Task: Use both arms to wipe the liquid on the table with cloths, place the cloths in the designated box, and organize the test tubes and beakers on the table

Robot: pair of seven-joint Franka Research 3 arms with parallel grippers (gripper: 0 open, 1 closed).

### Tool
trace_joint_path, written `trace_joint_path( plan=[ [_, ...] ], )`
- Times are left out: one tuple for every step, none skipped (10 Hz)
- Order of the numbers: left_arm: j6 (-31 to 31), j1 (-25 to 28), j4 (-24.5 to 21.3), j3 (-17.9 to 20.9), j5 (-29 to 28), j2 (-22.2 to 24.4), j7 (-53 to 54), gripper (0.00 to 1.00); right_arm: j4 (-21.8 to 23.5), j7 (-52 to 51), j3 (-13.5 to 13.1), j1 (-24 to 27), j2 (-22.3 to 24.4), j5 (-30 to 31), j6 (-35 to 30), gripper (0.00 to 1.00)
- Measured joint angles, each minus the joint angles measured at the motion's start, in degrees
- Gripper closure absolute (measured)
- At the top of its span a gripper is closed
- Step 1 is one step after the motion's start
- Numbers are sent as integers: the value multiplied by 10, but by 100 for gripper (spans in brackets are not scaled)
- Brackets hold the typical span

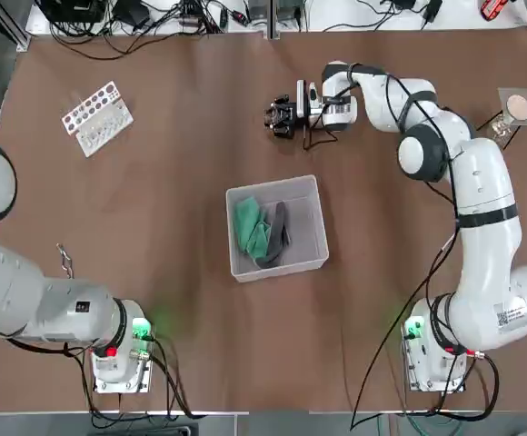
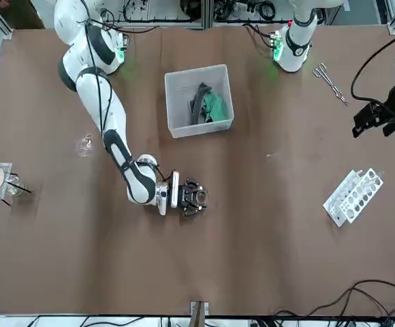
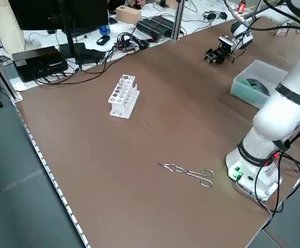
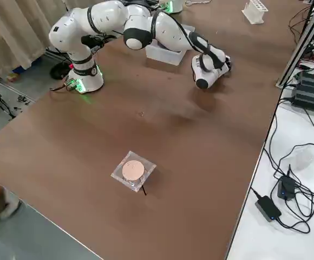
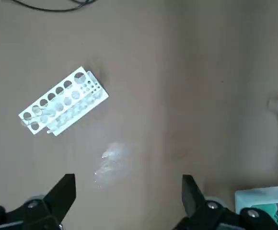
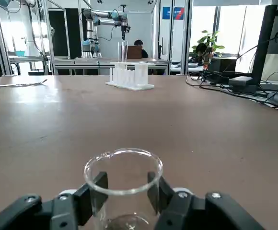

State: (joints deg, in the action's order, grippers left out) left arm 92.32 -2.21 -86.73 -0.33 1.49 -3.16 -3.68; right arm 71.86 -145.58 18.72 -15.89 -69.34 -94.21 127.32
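Fingers (image 6: 98, 186) of the right gripper (image 6: 125, 191) pinched on a small clear glass beaker (image 6: 123, 167), one pad on each side of its wall, below the round rim. Gripper level and low over the matte brown desk (image 1: 154, 272), just beyond the translucent whitish plastic box (image 1: 273, 184), on the side away from the arm bases. Bright green cloth (image 1: 248, 227) and dark grey cloth (image 1: 278, 234) already inside that box.

Step in hand, by the look of it: securing the beaker for a move. Squeeze gently: slick, brittle glass. Confirm a firm, centred hold before lifting. Raise straight up, keep the rim level, travel slowly. Steer wide of the box wall.

White test-tube rack with rows of round holes (image 1: 97, 118) well to the left of the box. Left gripper (image 5: 127, 201) high over the desk on that same side of the box, fingers spread wide, holding nothing.
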Motion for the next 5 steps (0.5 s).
trace_joint_path(
  plan=[
    [-1,0,1,0,5,-5,0,2,0,0,0,0,0,0,0,56],
    [-1,0,1,0,5,-8,0,2,0,0,0,0,0,0,0,61],
    [-2,1,1,1,5,-8,0,2,0,0,-1,0,0,-1,0,63],
    [-2,2,1,1,5,-8,0,2,-2,0,-1,0,0,-1,0,63],
    [-2,3,1,1,5,-8,0,2,-4,0,-2,0,0,-2,1,63]
  ],
)
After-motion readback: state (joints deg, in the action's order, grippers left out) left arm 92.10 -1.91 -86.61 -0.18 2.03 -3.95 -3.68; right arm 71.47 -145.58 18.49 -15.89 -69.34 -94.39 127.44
